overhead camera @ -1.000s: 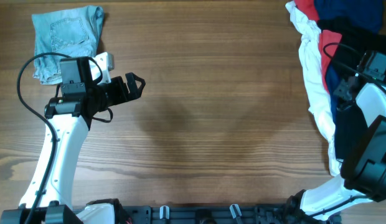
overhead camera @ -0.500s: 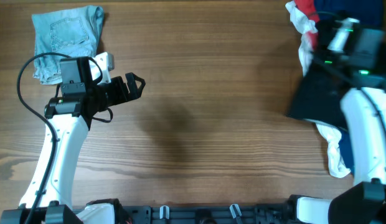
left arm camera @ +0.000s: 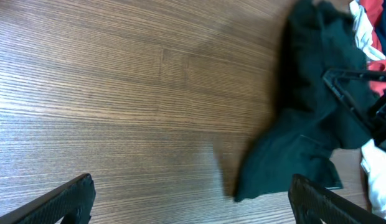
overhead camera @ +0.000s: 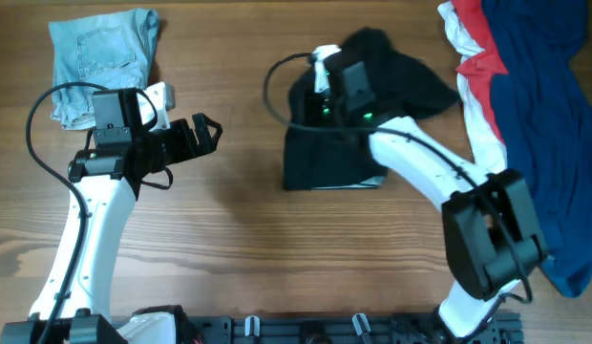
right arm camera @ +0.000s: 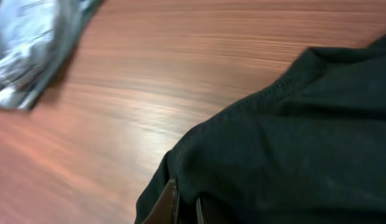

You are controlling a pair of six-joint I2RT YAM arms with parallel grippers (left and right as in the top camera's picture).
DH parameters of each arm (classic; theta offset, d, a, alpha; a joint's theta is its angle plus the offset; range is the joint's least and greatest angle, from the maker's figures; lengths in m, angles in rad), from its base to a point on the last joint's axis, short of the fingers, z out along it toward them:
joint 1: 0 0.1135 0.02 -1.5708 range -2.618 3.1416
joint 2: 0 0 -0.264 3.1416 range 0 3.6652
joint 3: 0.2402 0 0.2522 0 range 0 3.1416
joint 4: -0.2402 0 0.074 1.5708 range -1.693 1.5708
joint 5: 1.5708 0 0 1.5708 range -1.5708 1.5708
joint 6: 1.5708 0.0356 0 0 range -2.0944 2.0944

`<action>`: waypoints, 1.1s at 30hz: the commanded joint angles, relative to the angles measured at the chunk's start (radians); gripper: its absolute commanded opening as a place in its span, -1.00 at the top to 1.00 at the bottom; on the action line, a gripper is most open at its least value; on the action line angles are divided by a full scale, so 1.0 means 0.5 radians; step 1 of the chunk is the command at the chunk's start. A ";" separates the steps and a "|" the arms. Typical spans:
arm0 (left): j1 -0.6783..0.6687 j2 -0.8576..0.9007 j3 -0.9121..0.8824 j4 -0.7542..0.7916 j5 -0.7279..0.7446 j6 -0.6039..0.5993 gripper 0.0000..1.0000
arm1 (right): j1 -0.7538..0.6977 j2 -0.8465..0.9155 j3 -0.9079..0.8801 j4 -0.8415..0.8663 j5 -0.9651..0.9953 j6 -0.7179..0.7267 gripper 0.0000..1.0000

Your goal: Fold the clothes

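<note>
Your right jaws: together, clamped on the black shorts (right arm camera: 286,137), seemingly at a hemmed edge; the wrist view cuts the contact off.
Black shorts: bunched on the table (overhead camera: 277,248), draped around and below your right jaws, to the right of your left jaws.
Your left jaws: wide apart over bare wood, holding nothing.
Denim shorts (overhead camera: 100,53): near your left jaws, to the left of them.
Coloured pile (overhead camera: 525,105): to the right of your right jaws.

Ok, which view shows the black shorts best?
Overhead: nearly all of the black shorts shows, crumpled, the right gripper shut on them. Left wrist catches them at its right side; right wrist only a close-up fold.
</note>
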 commanded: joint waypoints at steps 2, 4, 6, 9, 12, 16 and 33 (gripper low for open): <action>-0.004 0.004 0.031 0.000 -0.021 0.047 -1.00 | 0.126 0.051 0.068 0.050 0.087 0.019 -0.41; -0.004 0.004 0.031 0.001 -0.069 0.047 -1.00 | 0.049 -0.019 0.194 -0.110 0.087 0.061 -0.99; -0.005 0.004 0.031 0.002 -0.095 0.048 -0.99 | -0.098 -0.158 0.282 -0.285 0.088 0.060 -0.99; -0.118 0.000 0.031 0.014 -0.030 0.057 -0.98 | -0.522 -0.433 0.307 -0.526 0.086 0.060 -0.99; -0.552 0.006 0.031 0.238 -0.140 -0.085 -0.99 | -0.958 -0.511 0.306 -0.812 0.088 0.050 -1.00; -1.112 0.153 0.031 0.679 -0.420 -0.278 -0.99 | -1.188 -0.508 0.251 -0.945 0.088 0.038 -0.99; -1.786 1.198 0.312 1.158 -0.816 -0.110 -0.86 | -1.210 -0.507 0.241 -1.008 0.072 0.059 -0.99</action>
